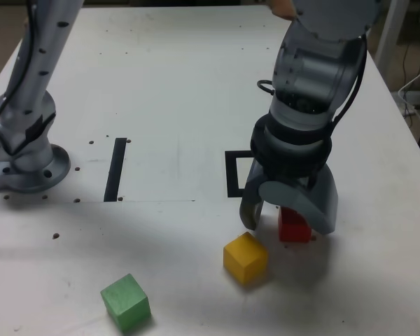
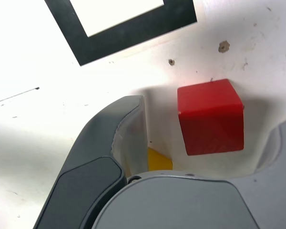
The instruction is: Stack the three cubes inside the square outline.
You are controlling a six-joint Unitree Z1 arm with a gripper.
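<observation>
Going from the exterior view's left to its right, we first see the arm's round base (image 1: 33, 170) at the edge of the picture, a dark cable running along the part above it. Next comes a straight black strip (image 1: 115, 169) lying flat on the white tabletop (image 1: 175, 84), and nearer the camera sits the green cube (image 1: 126, 303), well apart from the other blocks. Small dark specks and a thin line mark the surface around them.

Further right lies the square outline (image 1: 232, 175), partly hidden behind the gripper, so the arm stands between the camera and some of that frame. The yellow cube (image 1: 246, 258) rests just in front of the jaws (image 1: 288, 222). These are open, one finger on either side of the red cube (image 1: 294, 226), which sits on the tabletop outside the outline; the wrist view shows gaps beside it.

Past the tabletop's right edge we see a pale table leg (image 1: 390, 38), white and dark cables, and dim clutter. A bit of a hand (image 1: 281, 8) shows at the top, behind the arm.
</observation>
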